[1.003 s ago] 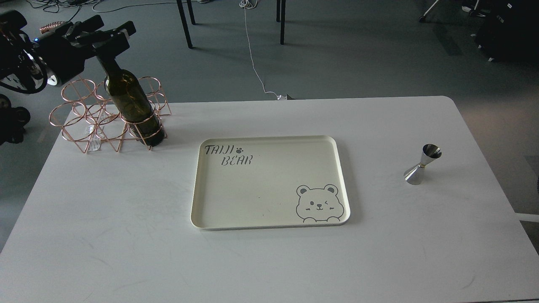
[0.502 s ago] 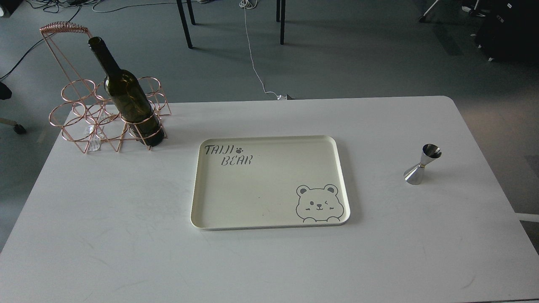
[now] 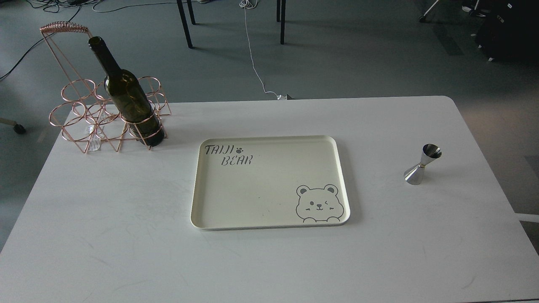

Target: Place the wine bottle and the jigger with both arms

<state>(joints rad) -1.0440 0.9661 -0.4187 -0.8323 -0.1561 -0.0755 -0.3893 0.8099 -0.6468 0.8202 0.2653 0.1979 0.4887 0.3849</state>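
Note:
The dark olive-green wine bottle (image 3: 126, 94) stands upright in the front right ring of a rose-gold wire rack (image 3: 90, 113) at the table's far left corner. The small steel jigger (image 3: 422, 164) stands upright on the white table (image 3: 126, 235) at the right. Neither arm nor gripper shows in the head view.
A cream tray (image 3: 198, 185) printed with "TAIJI BEAR" and a bear face lies empty in the middle of the table. Beyond the far edge are table legs (image 3: 185, 23), a white cable (image 3: 254, 63) on the grey floor and dark equipment at the top right.
One second ago my left gripper was at the bottle's neck. It has since drawn back out of view to the left. The bottle and jigger have not moved.

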